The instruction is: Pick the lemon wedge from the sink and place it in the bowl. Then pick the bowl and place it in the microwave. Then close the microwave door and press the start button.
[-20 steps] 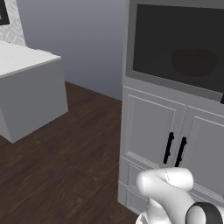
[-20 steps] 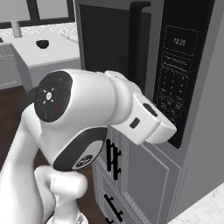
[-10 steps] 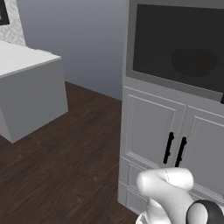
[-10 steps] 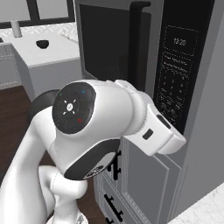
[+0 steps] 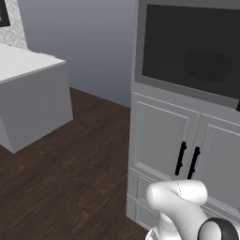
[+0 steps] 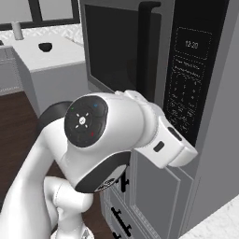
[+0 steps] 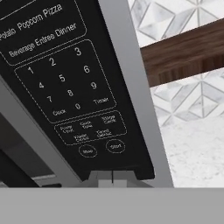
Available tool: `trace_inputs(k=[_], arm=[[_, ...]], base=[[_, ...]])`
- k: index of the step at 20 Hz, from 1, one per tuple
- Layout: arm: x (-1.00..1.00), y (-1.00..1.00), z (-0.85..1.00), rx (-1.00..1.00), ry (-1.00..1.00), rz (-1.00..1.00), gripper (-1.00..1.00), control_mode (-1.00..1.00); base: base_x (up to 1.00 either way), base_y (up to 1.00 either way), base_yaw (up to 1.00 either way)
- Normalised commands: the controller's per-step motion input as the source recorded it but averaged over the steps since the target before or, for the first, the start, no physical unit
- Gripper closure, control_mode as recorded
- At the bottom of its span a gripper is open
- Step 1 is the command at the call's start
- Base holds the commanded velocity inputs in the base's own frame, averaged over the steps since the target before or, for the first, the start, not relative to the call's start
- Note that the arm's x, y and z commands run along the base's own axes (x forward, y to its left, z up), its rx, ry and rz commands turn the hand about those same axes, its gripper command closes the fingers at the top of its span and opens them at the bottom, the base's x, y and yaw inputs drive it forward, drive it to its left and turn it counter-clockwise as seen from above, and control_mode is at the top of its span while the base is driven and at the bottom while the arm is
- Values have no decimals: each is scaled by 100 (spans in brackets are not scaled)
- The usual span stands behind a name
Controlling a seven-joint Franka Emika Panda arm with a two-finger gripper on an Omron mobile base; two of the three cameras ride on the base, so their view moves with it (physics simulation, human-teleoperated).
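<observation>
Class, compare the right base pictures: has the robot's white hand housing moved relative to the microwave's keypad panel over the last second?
Yes. The white hand housing has swung rightward and downward, ending below the keypad panel of the microwave, whose door looks closed.

Black microwave door (image 5: pixel 190 49) – grey frame, white-lettered keypad (image 7: pixel 65 83)

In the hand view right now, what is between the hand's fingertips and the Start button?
Only bare black panel of the microwave. The shut hand sits just under the panel's lower edge, and the Start button is a little above it, with nothing between.
</observation>
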Motion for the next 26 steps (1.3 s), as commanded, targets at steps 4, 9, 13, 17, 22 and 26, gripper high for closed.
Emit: trace_inputs(k=[4, 9, 13, 17, 22, 26], arm=[[10, -6, 0, 1, 0, 0, 100, -100], [12, -10, 0, 0, 0, 0, 100, -100], [17, -2, -3, 0, 0, 0, 100, -100], [19, -2, -9, 0, 0, 0, 100, -100], [11, -27, -8, 1, 0, 0, 100, -100], [19, -9, -15, 0, 0, 0, 100, -100]], base=[[0, 0, 0], [0, 0, 0], [0, 0, 0], [0, 0, 0], [0, 0, 0], [0, 0, 0]])
